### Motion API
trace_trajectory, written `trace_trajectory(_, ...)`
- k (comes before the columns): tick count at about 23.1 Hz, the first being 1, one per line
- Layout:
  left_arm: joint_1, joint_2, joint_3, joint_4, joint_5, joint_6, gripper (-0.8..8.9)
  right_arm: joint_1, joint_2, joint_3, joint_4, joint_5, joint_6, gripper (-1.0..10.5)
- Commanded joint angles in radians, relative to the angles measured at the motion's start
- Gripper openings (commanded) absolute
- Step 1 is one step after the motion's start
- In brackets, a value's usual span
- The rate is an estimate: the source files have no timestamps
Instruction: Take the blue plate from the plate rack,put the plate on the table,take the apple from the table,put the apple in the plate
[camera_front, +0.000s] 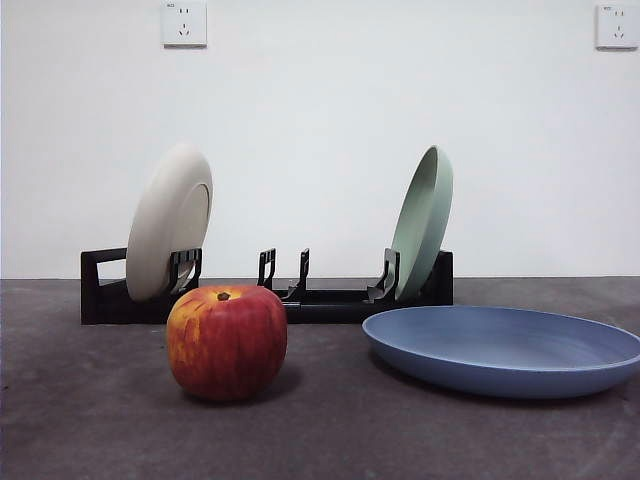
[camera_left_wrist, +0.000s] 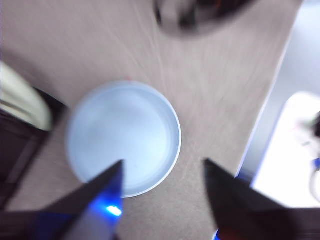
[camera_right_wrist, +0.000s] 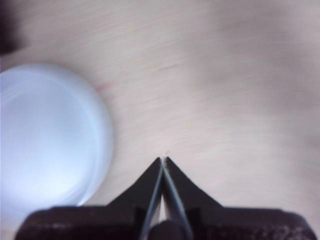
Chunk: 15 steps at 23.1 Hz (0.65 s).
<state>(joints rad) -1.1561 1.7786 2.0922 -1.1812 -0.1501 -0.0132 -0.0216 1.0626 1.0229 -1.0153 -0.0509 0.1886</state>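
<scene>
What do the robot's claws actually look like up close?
Each is a pair of black, wedge-shaped jaws tapering to points. The left gripper has a small bright blue light glowing on one jaw; its picture is blurred. The right gripper has plain black jaws rising from a wide black base with a rough, grainy surface. No cables or markings show.

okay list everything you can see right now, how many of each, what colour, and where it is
blue plate: one, dusty blue, flat on the table, right of the apple.
apple: one, red with yellow streaks, on the table in front of the rack.
plate rack: one, black, behind the apple.
cream-white plate: one, standing in the rack's left end.
pale green plate: one, standing in the rack's right end.
table: one, dark grey.
wall sockets: two, white, high on the wall.
left gripper: black, open, above the blue plate.
right gripper: black, shut, above bare table beside the blue plate.
</scene>
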Motion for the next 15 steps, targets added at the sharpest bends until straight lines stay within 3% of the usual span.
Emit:
trace_trajectory(1,-0.001,-0.13,-0.005,-0.022,-0.002,-0.014,-0.08,0.002,0.0,0.005,0.003,-0.204,-0.149,0.0)
trace_trajectory(4,0.001,-0.285,-0.005,-0.088,-0.048,-0.031,-0.08,0.002,0.0,0.005,0.005,-0.431,-0.174,0.0)
trace_trajectory(6,0.002,-0.357,-0.007,-0.14,-0.126,-0.049,-0.08,0.002,0.0,0.005,0.01,-0.493,-0.152,0.0)
trace_trajectory(10,0.0,-0.505,-0.035,-0.14,-0.139,-0.099,-0.08,0.03,0.0,0.005,0.048,-0.676,-0.109,0.0)
trace_trajectory(15,0.001,-0.717,-0.319,-0.14,-0.194,-0.196,-0.09,0.275,0.002,0.005,0.175,-0.527,0.006,0.8)
